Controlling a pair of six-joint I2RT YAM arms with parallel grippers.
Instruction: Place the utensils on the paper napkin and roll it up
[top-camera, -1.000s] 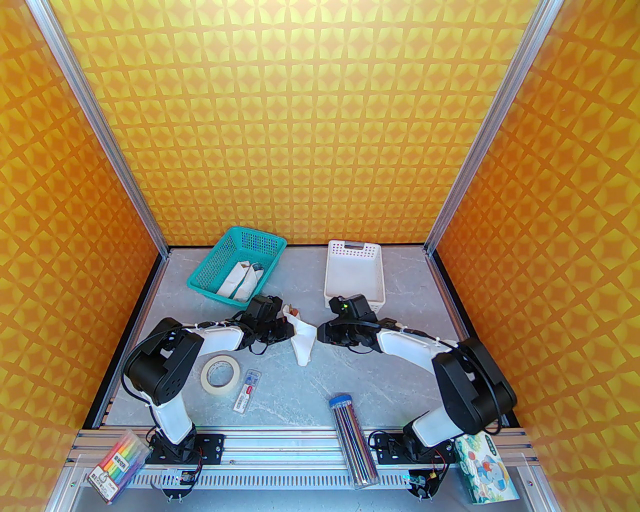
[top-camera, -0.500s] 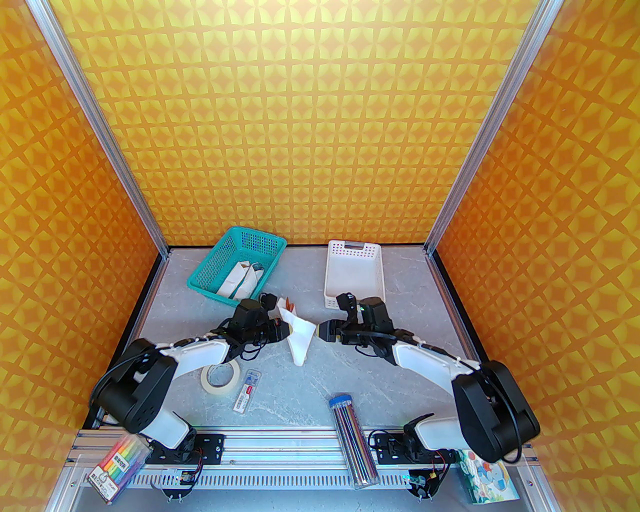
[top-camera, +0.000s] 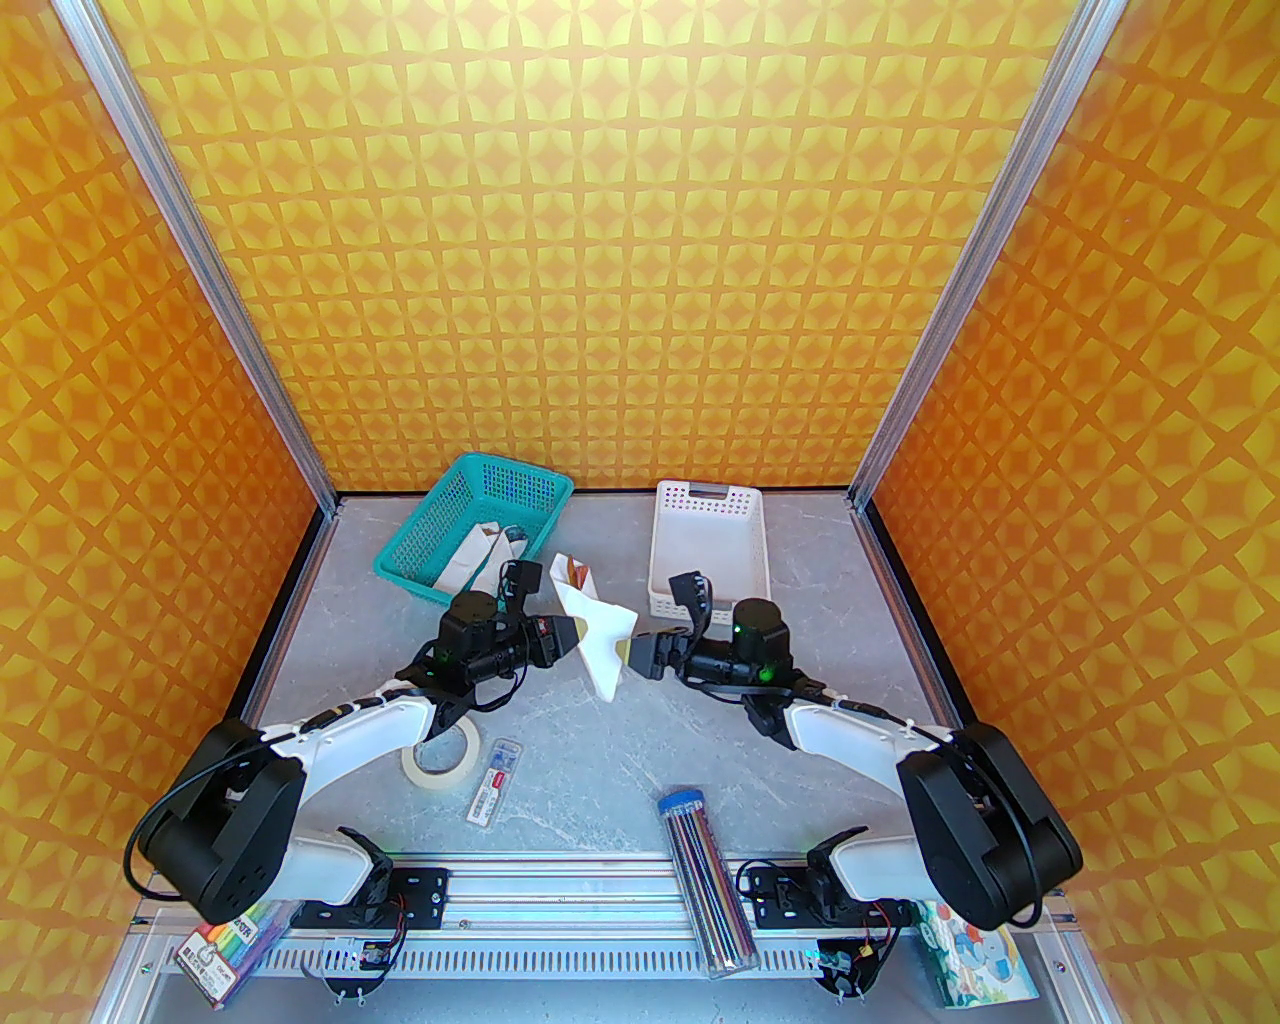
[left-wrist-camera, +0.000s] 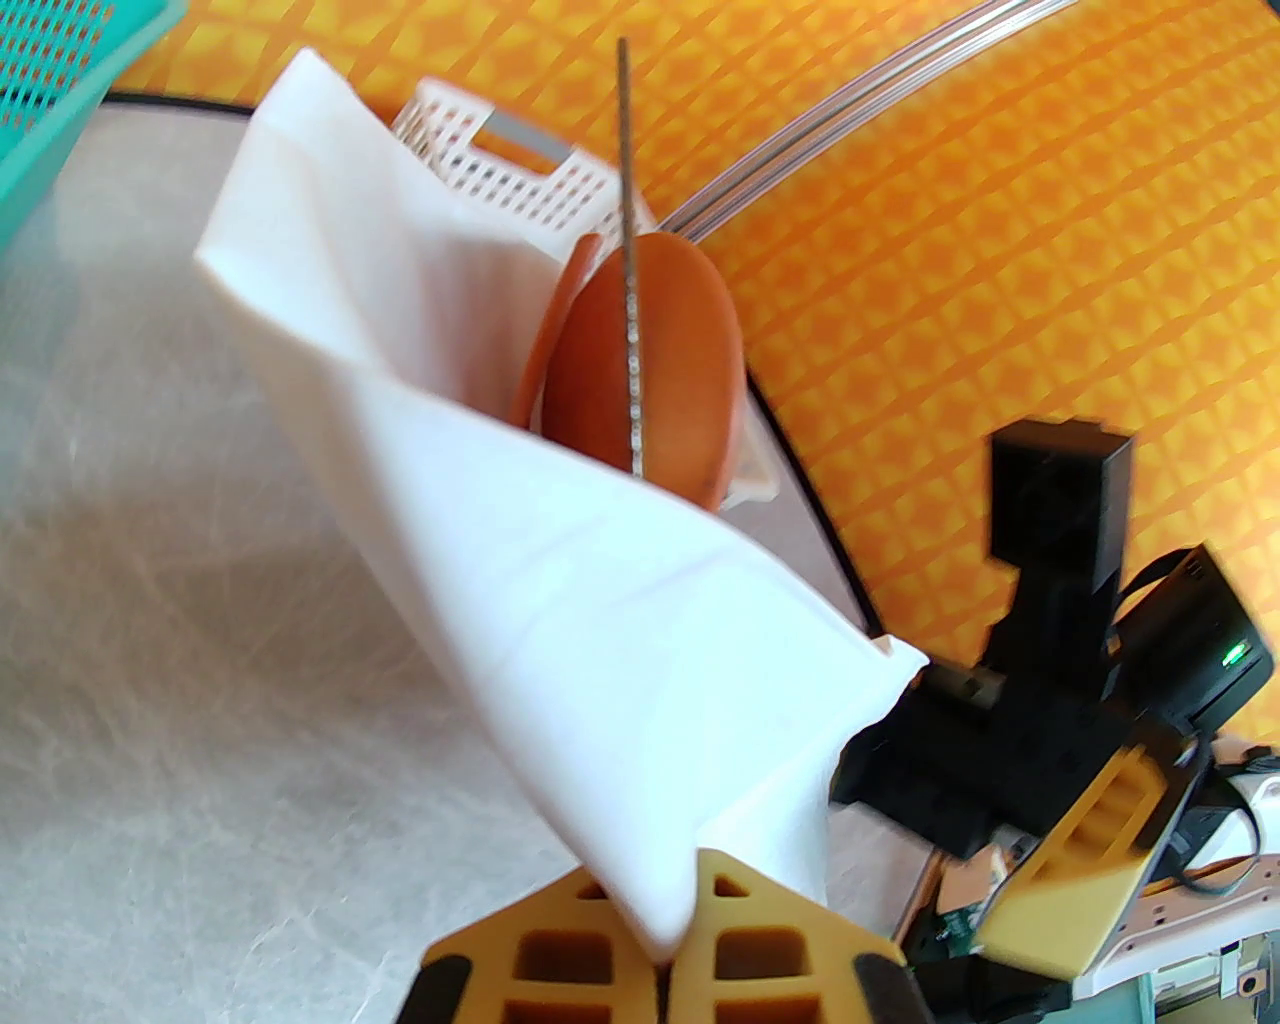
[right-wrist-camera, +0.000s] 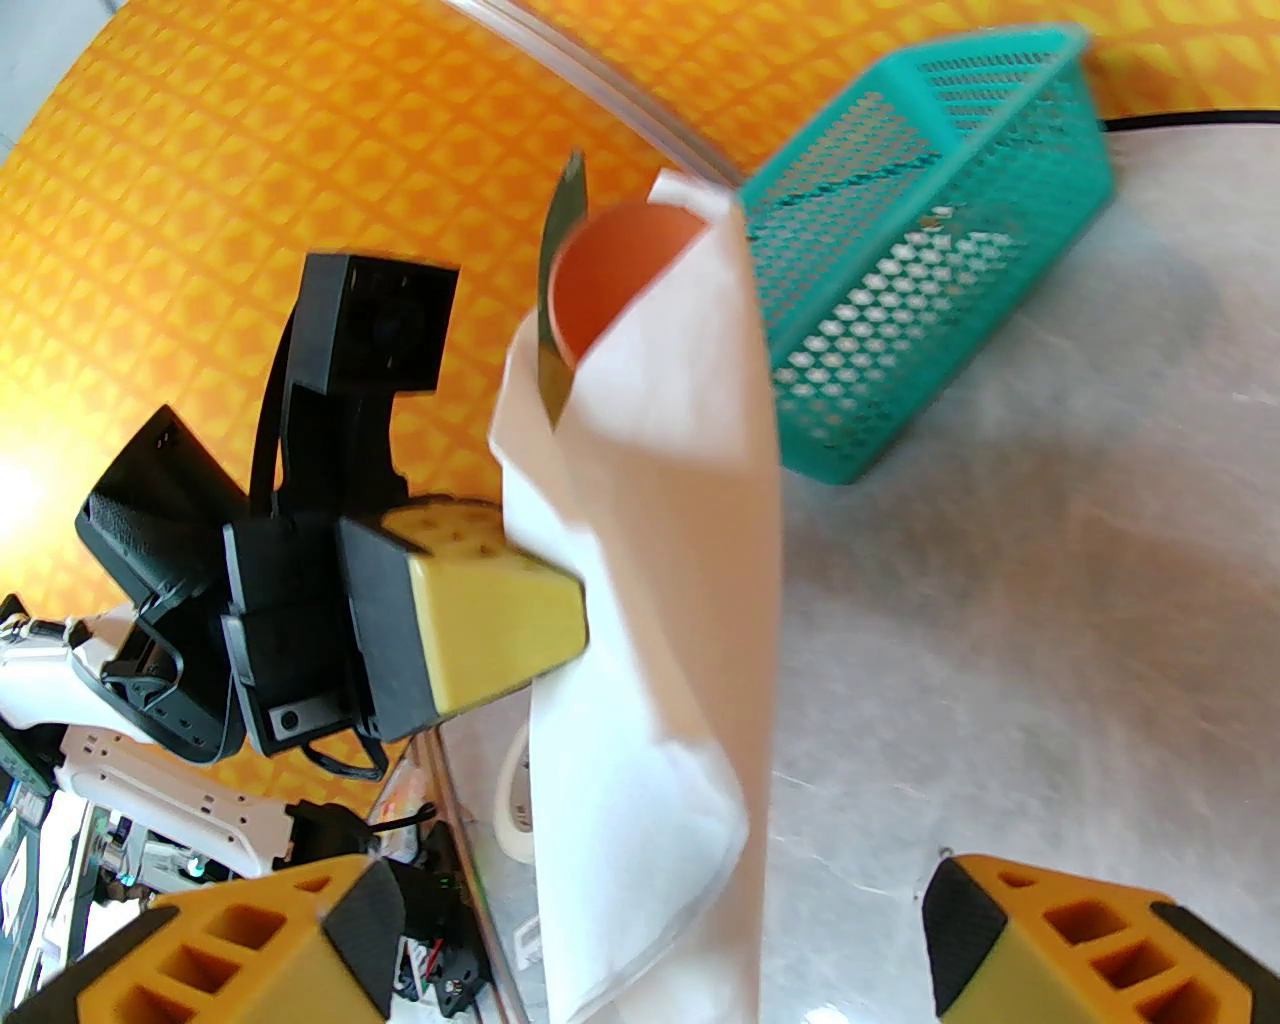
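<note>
The paper napkin (top-camera: 600, 640) is wrapped into a loose white cone around the utensils and held clear of the table. My left gripper (top-camera: 572, 637) is shut on its side edge, about midway up. From the open top stick out the reddish-brown spoon bowl (left-wrist-camera: 650, 370), the thin knife blade (left-wrist-camera: 628, 300) and an orange edge behind them (left-wrist-camera: 555, 330). My right gripper (top-camera: 665, 622) stands open just right of the cone. In the right wrist view the napkin (right-wrist-camera: 660, 600) hangs between its spread fingers (right-wrist-camera: 250, 940), and the jaws grip nothing.
A teal basket (top-camera: 470, 540) with a white bundle sits at the back left, a white slotted tray (top-camera: 710, 545) at the back right. A tape roll (top-camera: 440, 750), small case (top-camera: 495, 780) and pencil tube (top-camera: 705, 880) lie nearer. A marker pack (top-camera: 230, 940) and tissue pack (top-camera: 975, 945) sit on the front rail.
My right gripper has opened and let go of the napkin. My left arm has moved the wrapped bundle only a little.
</note>
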